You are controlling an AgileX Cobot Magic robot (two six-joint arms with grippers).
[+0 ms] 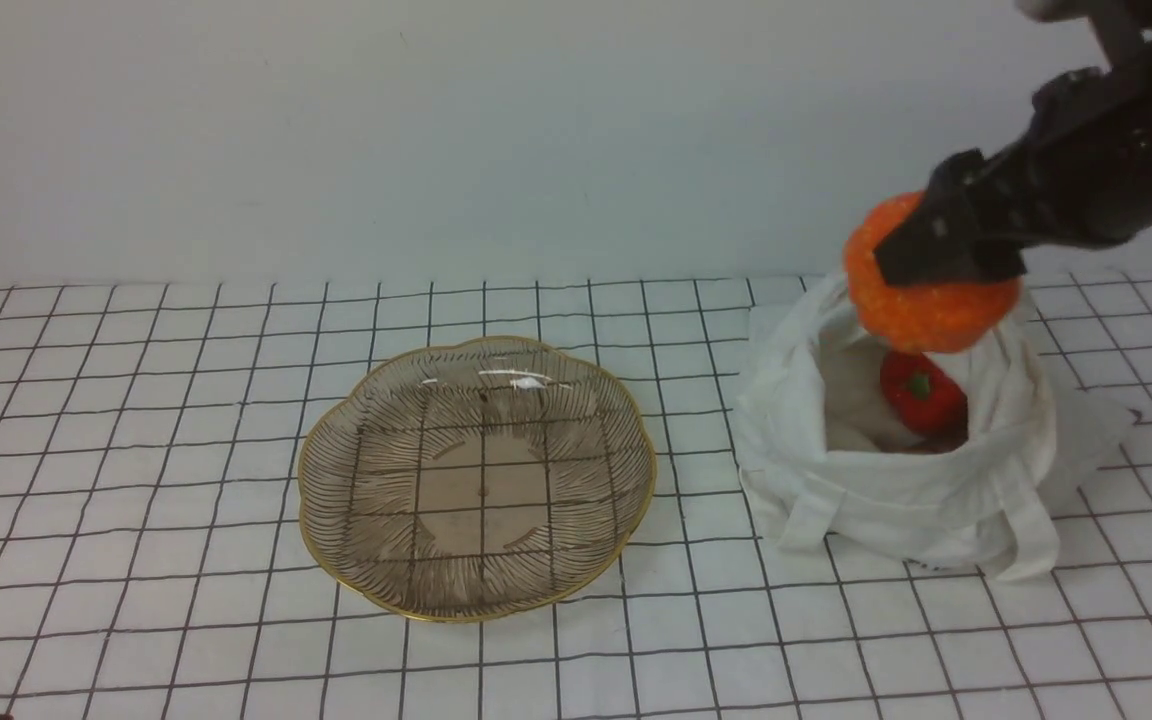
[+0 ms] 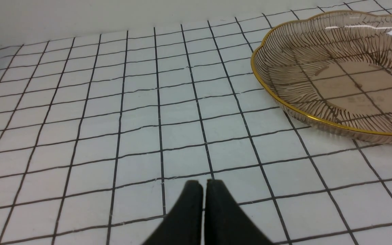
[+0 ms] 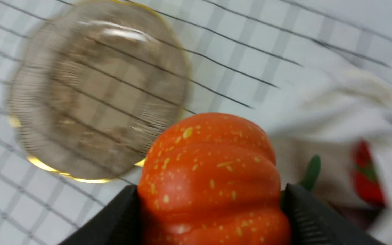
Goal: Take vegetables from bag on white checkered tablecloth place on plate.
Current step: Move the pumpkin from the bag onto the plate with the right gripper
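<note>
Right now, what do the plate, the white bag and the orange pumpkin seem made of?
Plate: probably brownish glass, glossy; the tablecloth grid shows through, and the rim looks gilded.
Bag: soft matte white fabric, slumping in folds.
Pumpkin: ribbed, speckled orange skin with slight sheen; real or plastic, I cannot tell.

Plain pale wall (image 1: 436, 130) behind.
</note>
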